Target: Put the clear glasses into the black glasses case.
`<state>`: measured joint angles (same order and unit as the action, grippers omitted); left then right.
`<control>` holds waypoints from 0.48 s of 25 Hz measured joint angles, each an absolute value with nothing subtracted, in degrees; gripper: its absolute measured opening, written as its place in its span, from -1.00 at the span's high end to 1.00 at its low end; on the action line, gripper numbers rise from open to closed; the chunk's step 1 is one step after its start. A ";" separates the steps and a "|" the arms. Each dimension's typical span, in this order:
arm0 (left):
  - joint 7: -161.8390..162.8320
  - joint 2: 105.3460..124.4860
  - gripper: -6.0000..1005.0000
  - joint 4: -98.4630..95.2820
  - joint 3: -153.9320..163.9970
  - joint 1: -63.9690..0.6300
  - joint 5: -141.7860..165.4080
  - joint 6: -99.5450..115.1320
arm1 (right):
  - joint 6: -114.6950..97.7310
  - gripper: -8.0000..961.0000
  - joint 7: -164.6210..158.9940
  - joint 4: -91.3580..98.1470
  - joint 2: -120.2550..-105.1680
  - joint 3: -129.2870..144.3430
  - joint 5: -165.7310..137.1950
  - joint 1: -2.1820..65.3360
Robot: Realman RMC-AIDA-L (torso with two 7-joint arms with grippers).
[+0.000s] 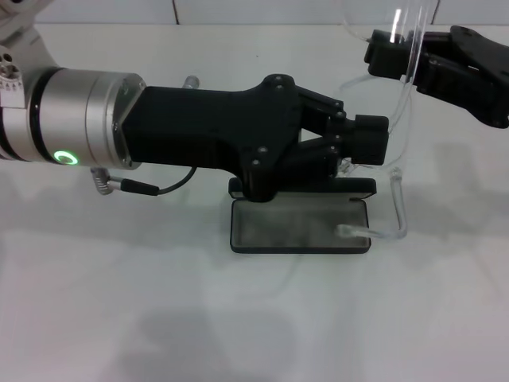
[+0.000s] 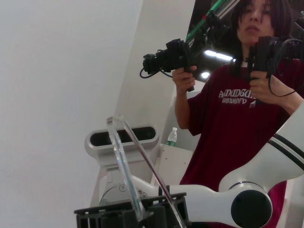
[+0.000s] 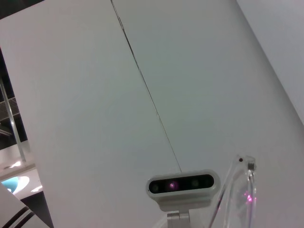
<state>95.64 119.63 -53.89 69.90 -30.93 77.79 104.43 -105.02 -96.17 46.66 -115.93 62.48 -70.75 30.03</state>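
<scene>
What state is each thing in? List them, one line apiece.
Clear glasses: held off the table, one arm tip hanging well above the case.
Black glasses case: open on the white table, grey lining showing.
Left gripper: shut on the glasses, above the case.
Right gripper: shut on the glasses, higher up.

The head camera looks down, close over the white table (image 1: 95,318). Both wrist cameras face upward and back at the robot's head camera unit (image 2: 122,136), which both show, each with a clear glasses arm (image 3: 235,199) close in front.
</scene>
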 joint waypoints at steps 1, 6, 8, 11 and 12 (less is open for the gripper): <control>95.64 119.62 0.80 -53.88 69.89 -30.93 77.79 104.42 | -105.03 0.78 -96.17 46.60 -115.93 62.49 -70.59 30.03; 95.63 119.61 0.80 -53.87 70.07 -31.05 77.79 104.45 | -104.92 0.78 -96.09 46.49 -115.92 62.49 -70.40 29.70; 95.63 119.61 0.80 -53.88 70.23 -31.13 77.75 104.79 | -104.62 0.78 -95.94 46.39 -115.90 62.30 -70.39 29.52; 95.62 119.54 0.80 -54.26 70.05 -31.02 77.12 106.31 | -104.52 0.78 -95.37 45.72 -115.64 61.39 -70.39 29.28; 95.62 119.48 0.80 -54.35 69.96 -30.99 76.70 107.03 | -104.69 0.78 -95.23 45.44 -115.58 60.70 -70.39 29.20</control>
